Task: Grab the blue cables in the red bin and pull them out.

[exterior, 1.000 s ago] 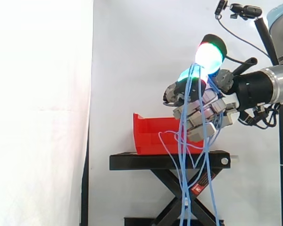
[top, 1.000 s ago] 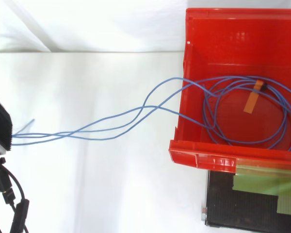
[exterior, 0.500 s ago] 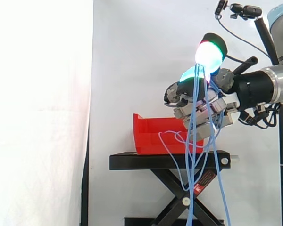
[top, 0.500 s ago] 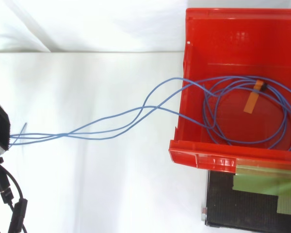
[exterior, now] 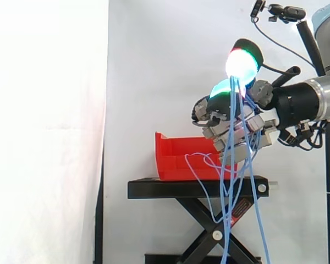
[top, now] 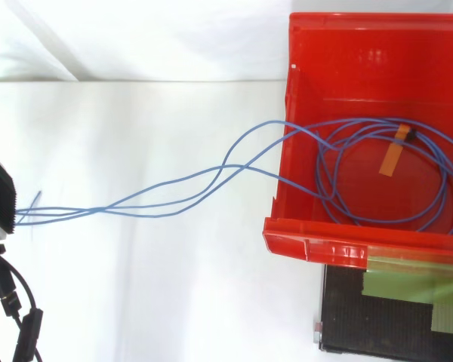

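Thin, smooth blue cables (top: pixel 228 166) are clenched in the curled hand (exterior: pixel 253 124); loops lie coiled in the glossy plastic red bin (top: pixel 317 245), cut off rightward.

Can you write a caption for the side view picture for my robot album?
Robot hand holds blue cables up beside the red bin, strands dangling past the black stand.

The red bin (top: pixel 362 45) is smooth, glossy plastic with bright highlights. The blue cables (top: pixel 226 166) have a smooth plastic sheath. The black stand (exterior: pixel 170 190) looks like matt metal, and the white curtain (exterior: pixel 165 66) is soft cloth.
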